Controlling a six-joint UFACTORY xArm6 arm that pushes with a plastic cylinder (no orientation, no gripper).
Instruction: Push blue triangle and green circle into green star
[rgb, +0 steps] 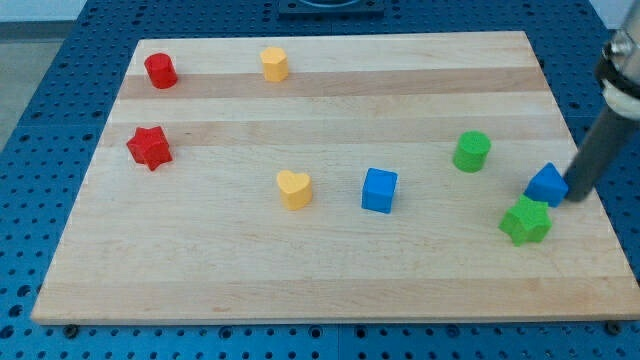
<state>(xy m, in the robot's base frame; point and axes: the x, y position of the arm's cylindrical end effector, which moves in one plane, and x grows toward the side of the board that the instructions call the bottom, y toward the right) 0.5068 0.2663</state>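
The blue triangle (546, 184) lies near the board's right edge, just above and right of the green star (525, 220); the two look almost touching. The green circle (471, 151) stands apart, up and to the left of the triangle. My rod comes down from the view's upper right, and my tip (575, 196) rests right beside the blue triangle's right side, close to or touching it.
A blue cube (379, 190) and a yellow heart (294, 188) sit mid-board. A red star (149, 147) and a red cylinder (160, 71) are at the left, and a yellow block (274, 64) is at the top. The wooden board's right edge (590, 200) runs close to my tip.
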